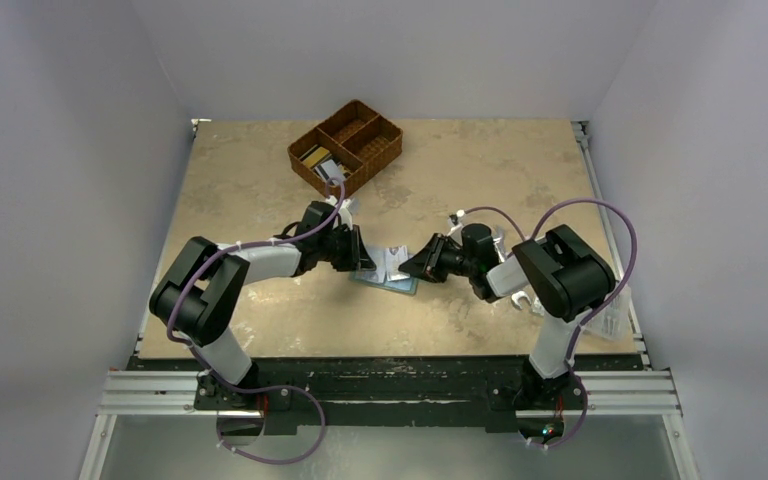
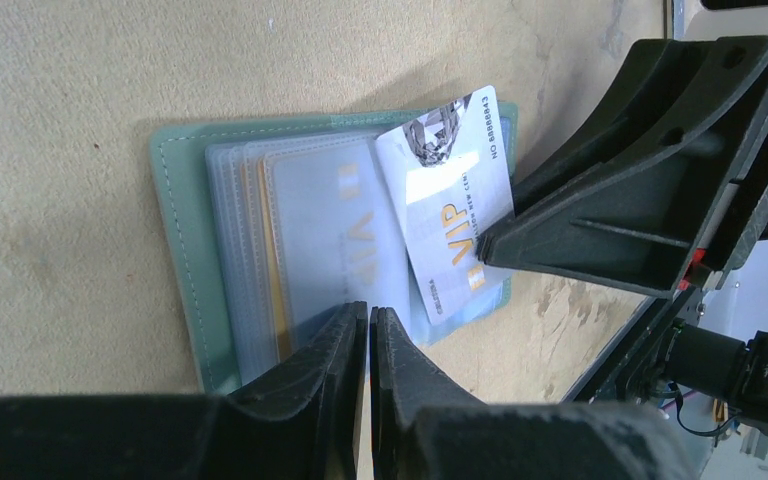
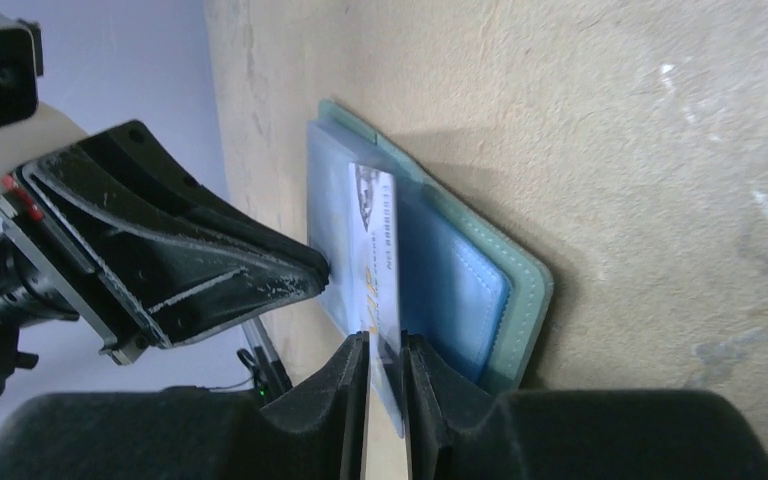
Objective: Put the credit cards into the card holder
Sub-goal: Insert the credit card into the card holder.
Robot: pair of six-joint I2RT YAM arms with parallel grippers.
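Observation:
The teal card holder (image 2: 180, 230) lies open on the table between both grippers, its stack of clear sleeves (image 2: 310, 220) showing. A white VIP credit card (image 2: 450, 190) rests slanted on its right half. My left gripper (image 2: 370, 312) is shut on the near edge of a clear sleeve. In the right wrist view the card (image 3: 378, 250) stands on edge between the fingers of my right gripper (image 3: 385, 345), whose jaws are parted slightly wider than the card. More credit cards (image 1: 318, 160) lie in the wicker basket.
The brown three-compartment basket (image 1: 346, 146) stands at the back of the table, left of centre. A silver wrench (image 1: 522, 300) lies beside the right arm. The table's right edge rail (image 1: 600, 200) runs close to that arm.

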